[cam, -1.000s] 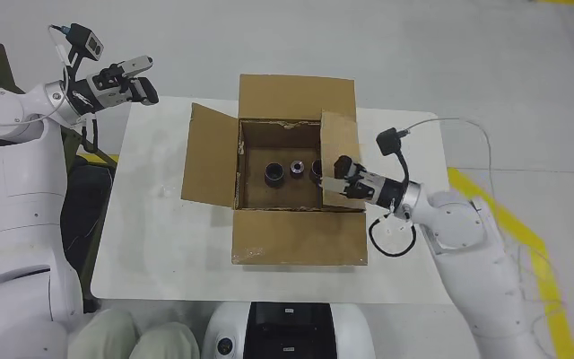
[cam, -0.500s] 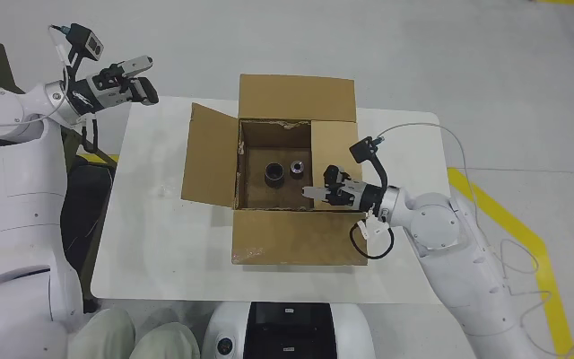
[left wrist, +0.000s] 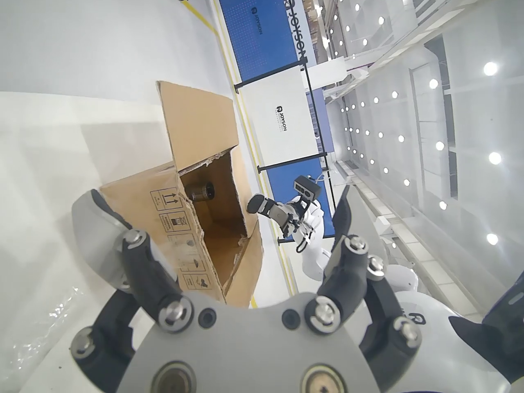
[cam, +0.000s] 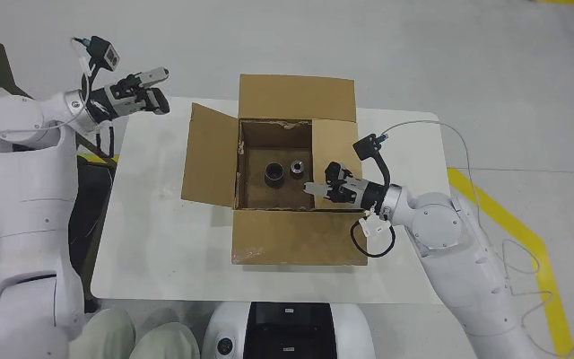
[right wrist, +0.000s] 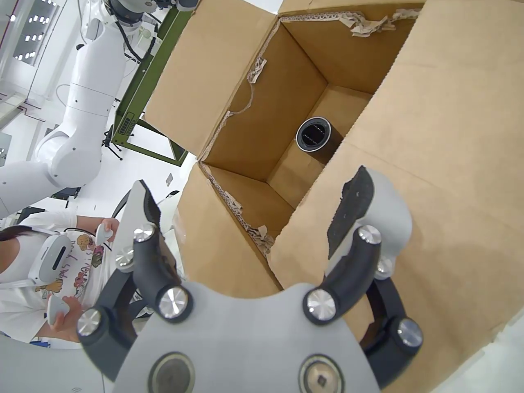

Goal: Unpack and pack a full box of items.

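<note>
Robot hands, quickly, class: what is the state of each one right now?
Left hand: open, holding nothing.
Right hand: open, holding nothing, over the box flap.

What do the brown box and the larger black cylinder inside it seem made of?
Brown open box: corrugated cardboard, matt; torn edges show fluting. Larger black cylinder: maybe metal or hard plastic, smooth, slightly glossy; rim catches light.
</note>
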{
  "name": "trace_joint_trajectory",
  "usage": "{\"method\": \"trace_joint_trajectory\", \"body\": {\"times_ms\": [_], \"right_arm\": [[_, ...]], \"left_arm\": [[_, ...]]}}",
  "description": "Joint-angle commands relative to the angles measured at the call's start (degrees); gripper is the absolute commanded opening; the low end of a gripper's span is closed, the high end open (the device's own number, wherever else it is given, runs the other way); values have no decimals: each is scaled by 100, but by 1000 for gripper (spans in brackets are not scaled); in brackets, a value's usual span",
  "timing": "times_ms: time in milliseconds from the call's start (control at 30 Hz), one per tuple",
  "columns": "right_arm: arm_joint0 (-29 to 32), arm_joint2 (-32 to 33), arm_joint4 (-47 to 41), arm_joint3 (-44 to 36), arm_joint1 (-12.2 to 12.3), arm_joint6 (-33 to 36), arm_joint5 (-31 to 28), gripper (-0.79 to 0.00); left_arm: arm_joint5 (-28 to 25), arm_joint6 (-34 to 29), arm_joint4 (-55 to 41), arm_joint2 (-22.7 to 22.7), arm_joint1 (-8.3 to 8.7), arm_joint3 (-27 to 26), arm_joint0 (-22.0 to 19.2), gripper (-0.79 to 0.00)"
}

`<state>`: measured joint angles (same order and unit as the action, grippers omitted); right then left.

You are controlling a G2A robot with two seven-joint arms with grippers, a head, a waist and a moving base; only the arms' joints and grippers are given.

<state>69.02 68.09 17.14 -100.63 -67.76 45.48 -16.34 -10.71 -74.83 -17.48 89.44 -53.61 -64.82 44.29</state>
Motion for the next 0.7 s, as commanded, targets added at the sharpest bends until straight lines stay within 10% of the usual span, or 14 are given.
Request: {"method": "trace_joint_trajectory", "body": {"times_ms": [0,667], "right_arm": [[0,0,0,0,0,0,0,0],[0,0,0,0,0,0,0,0]], "left_arm": [[-73,16,-46,-109,-13,82,5,0],[-46,-252,-1110,-1028,-219,897,-353,0]]}}
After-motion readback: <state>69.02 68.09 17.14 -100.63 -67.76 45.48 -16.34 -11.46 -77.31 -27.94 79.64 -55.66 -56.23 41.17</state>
